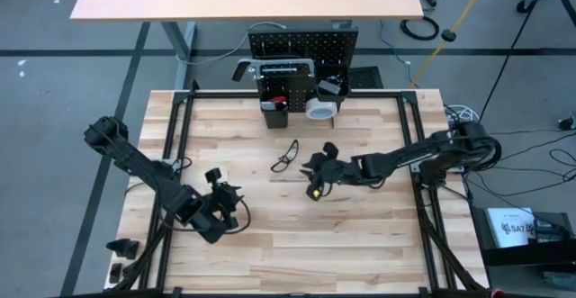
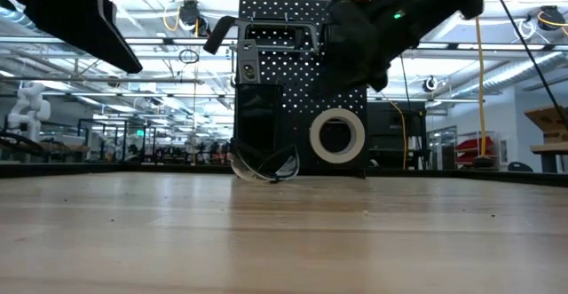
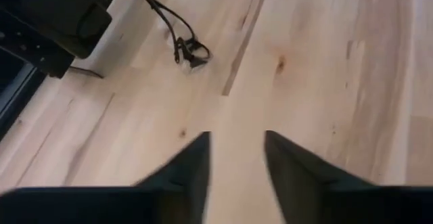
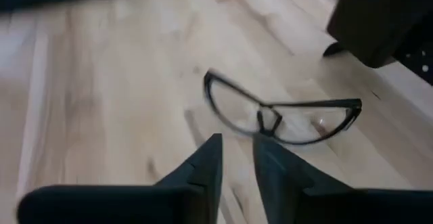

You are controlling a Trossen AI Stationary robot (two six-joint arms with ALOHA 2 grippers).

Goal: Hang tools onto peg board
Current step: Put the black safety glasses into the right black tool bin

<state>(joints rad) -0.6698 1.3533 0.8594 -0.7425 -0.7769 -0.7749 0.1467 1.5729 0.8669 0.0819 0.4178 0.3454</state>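
The black peg board (image 1: 301, 41) stands upright at the table's far edge. A grey bar clamp (image 1: 279, 67) and a white tape roll (image 1: 318, 109) hang on it, and both also show in the low view, the clamp (image 2: 266, 36) above the roll (image 2: 337, 135). Clear safety glasses with a dark frame (image 1: 285, 156) lie on the table in front of the board. My right gripper (image 4: 237, 149) hovers just right of the glasses (image 4: 284, 116), fingers a little apart and empty. My left gripper (image 3: 237, 149) is open and empty near the table's near left.
Two black bins (image 1: 274, 109) hang on the peg board. A black frame rail (image 1: 180, 136) runs along the table's left and right sides. Bare tabletop (image 1: 360, 235) lies between the arms and the near edge.
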